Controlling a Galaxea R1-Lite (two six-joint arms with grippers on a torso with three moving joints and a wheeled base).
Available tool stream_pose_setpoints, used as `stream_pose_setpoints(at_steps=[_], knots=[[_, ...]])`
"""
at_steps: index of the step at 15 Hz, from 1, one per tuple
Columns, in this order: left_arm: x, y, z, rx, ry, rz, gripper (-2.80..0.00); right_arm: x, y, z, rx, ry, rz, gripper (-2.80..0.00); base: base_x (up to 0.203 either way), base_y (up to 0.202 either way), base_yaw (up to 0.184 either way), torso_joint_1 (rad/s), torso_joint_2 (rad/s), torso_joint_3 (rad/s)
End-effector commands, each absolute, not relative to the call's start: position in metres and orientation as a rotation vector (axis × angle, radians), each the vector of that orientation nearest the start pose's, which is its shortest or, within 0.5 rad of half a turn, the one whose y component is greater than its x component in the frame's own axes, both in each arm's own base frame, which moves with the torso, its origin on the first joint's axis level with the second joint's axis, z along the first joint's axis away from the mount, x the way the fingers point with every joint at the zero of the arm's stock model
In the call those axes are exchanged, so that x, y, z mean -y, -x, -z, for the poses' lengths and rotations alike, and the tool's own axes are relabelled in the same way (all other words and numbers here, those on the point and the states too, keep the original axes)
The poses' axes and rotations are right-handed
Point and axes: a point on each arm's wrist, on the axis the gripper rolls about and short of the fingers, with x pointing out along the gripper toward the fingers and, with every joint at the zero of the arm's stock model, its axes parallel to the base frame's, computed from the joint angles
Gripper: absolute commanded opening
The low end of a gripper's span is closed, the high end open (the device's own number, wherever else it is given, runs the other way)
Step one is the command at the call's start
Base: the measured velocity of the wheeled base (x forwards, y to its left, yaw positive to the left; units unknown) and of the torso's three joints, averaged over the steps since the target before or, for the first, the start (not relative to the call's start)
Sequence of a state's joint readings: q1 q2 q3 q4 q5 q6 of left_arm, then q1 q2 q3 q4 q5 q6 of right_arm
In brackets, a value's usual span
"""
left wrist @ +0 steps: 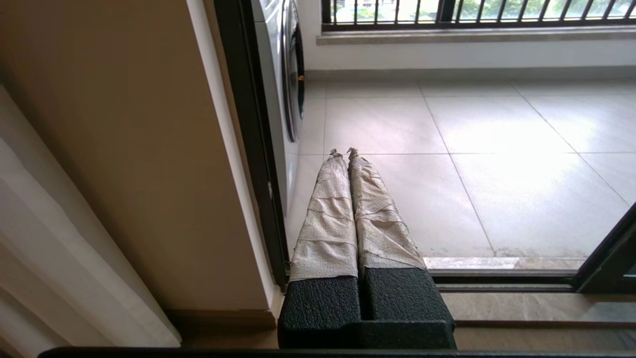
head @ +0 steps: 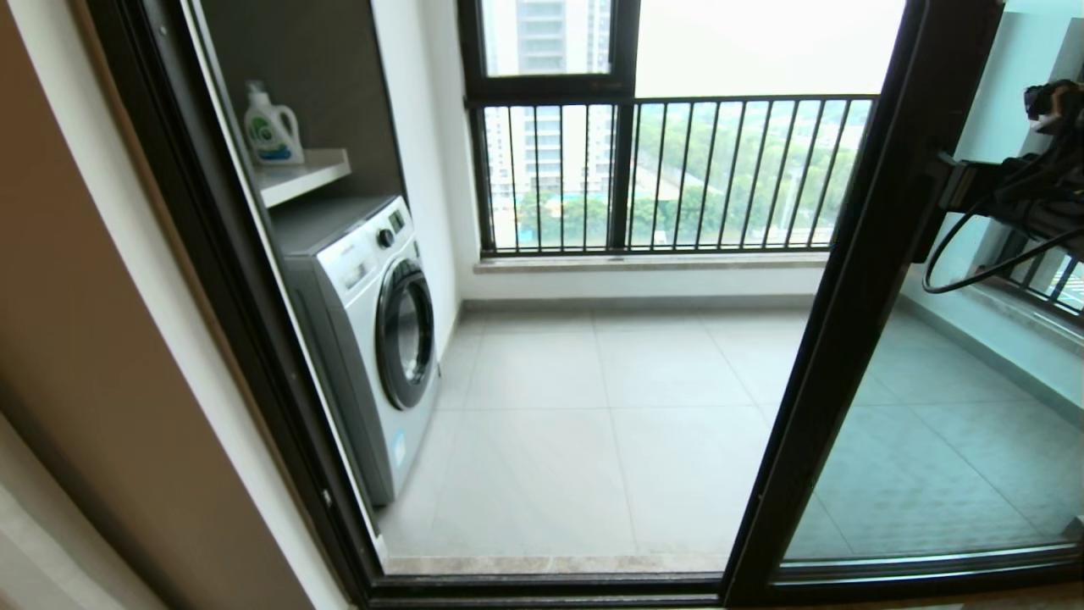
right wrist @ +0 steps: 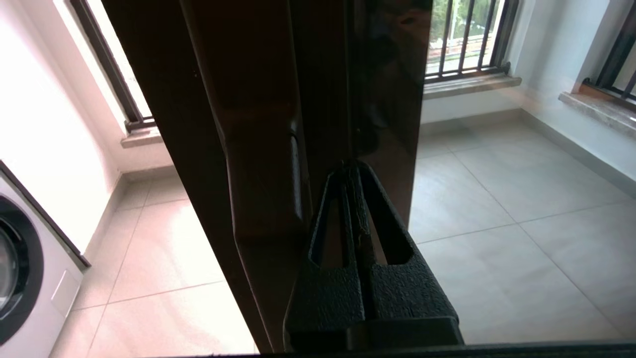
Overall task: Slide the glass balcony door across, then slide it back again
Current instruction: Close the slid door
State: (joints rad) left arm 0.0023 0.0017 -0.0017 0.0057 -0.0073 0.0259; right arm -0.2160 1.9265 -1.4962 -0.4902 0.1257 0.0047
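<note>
The glass balcony door point(head: 855, 280) stands at the right of the opening, its dark upright slanting from top right down to the sill. Its short bar handle point(right wrist: 295, 174) runs along that upright point(right wrist: 248, 124). My right gripper point(right wrist: 350, 166) is shut, with nothing between its fingers, and its tips rest against the upright just beside the handle. In the head view the right gripper point(head: 944, 182) reaches in from the right edge at handle height. My left gripper point(left wrist: 344, 151) is shut and empty, hanging low by the left door jamb point(left wrist: 248, 149), away from the door.
A white washing machine point(head: 373, 330) stands inside the balcony on the left, under a shelf with a detergent bottle point(head: 271, 127). A black-barred railing point(head: 669, 174) closes the far side. The floor track point(head: 550, 585) runs along the sill. Grey tile floor point(head: 610, 398) lies open between jamb and door.
</note>
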Motion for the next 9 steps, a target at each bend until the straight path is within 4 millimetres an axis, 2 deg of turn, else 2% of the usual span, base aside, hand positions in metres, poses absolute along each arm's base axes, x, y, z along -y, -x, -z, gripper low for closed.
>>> stream_pose_setpoints(at_steps=[1,9], knots=[[0.0,0.023,-0.075,-0.008,-0.026,0.005,-2.8,0.066,-0.386,-0.286,0.066,0.005,0.06,-2.8,0.0,0.0,0.0,0.0,0.0,0.0],[0.0,0.023,-0.075,-0.008,-0.026,0.005,-2.8,0.015,-0.381,-0.286,0.055,0.019,-0.011,-2.8,0.0,0.0,0.0,0.0,0.0,0.0]])
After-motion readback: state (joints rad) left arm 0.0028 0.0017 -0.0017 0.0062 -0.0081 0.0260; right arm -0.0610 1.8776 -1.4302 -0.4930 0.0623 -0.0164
